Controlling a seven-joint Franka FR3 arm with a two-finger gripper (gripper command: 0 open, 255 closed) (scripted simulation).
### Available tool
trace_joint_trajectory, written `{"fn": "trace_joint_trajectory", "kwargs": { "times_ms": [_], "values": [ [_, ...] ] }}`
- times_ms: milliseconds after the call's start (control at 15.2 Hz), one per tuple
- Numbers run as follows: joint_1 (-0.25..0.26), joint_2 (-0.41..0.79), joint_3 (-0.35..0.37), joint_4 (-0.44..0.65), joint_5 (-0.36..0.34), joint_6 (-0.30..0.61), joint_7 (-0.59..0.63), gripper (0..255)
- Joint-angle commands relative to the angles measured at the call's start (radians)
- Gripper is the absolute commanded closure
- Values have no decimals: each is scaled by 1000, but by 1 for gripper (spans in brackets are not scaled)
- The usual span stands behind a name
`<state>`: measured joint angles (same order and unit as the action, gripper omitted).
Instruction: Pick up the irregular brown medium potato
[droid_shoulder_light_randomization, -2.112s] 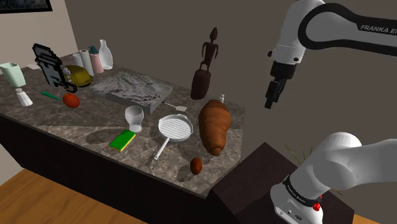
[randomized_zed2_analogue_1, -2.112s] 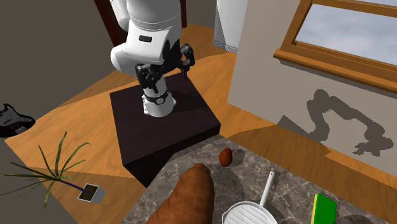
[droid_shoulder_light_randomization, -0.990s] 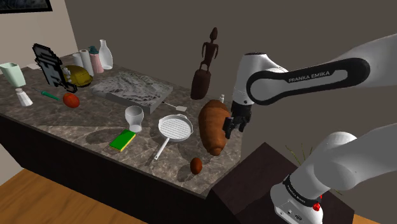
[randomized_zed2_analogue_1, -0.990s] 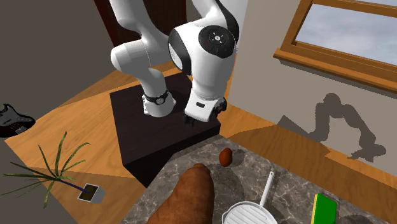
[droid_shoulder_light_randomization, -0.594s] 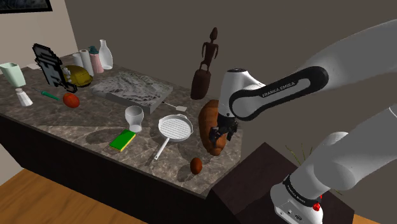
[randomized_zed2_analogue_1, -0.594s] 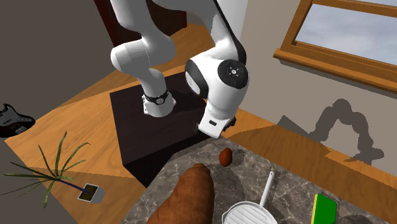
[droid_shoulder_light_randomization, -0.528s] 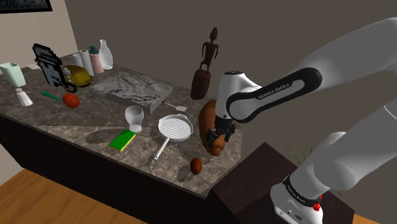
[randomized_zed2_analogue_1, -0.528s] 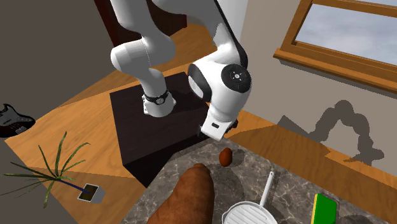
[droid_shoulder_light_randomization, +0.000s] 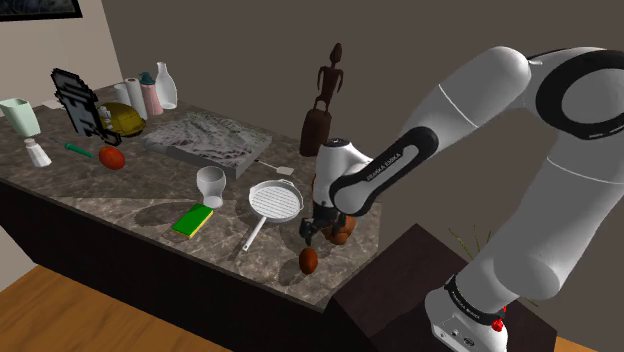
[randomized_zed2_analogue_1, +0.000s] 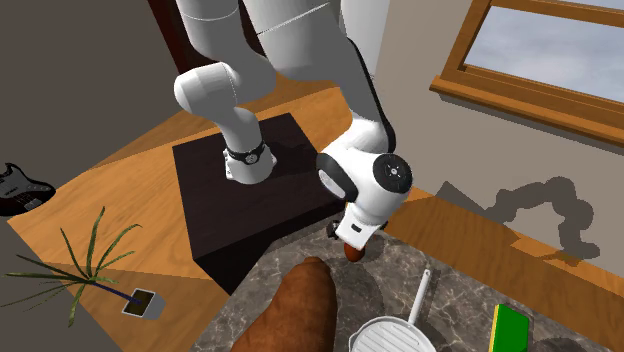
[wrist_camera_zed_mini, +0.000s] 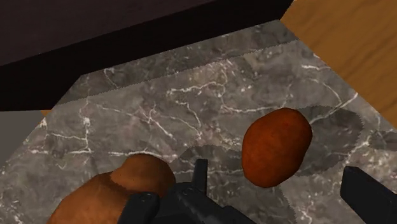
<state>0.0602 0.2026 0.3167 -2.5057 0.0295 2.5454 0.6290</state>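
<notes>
The potato sits right at the worktop's front edge, close to the corner by the stand. In the wrist view there's just a narrow strip of worktop past the potato, then the drop to the dark stand and the wood floor. So there's not much room on that side.

The tight side is the brown lump, whose end lies near the potato toward the back; in the wrist view it is just beside one finger. The pan is further along the worktop, its handle pointing to the front edge, well apart from the potato. The sponge is further off again.

The hand hangs right over the potato, pointing down. In the wrist view the hand is spread wide, with a finger on either side of the potato and a gap showing on both sides, so it isn't touching or holding anything. The second exterior view has the hand partly covering the potato.
</notes>
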Motion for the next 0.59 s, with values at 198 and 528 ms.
{"fn": "trace_joint_trajectory", "kwargs": {
  "times_ms": [198,528],
  "values": [
    [66,214,-64,117,-98,96,144,0],
    [85,288,-89,136,-121,150,157,0]
  ]
}}
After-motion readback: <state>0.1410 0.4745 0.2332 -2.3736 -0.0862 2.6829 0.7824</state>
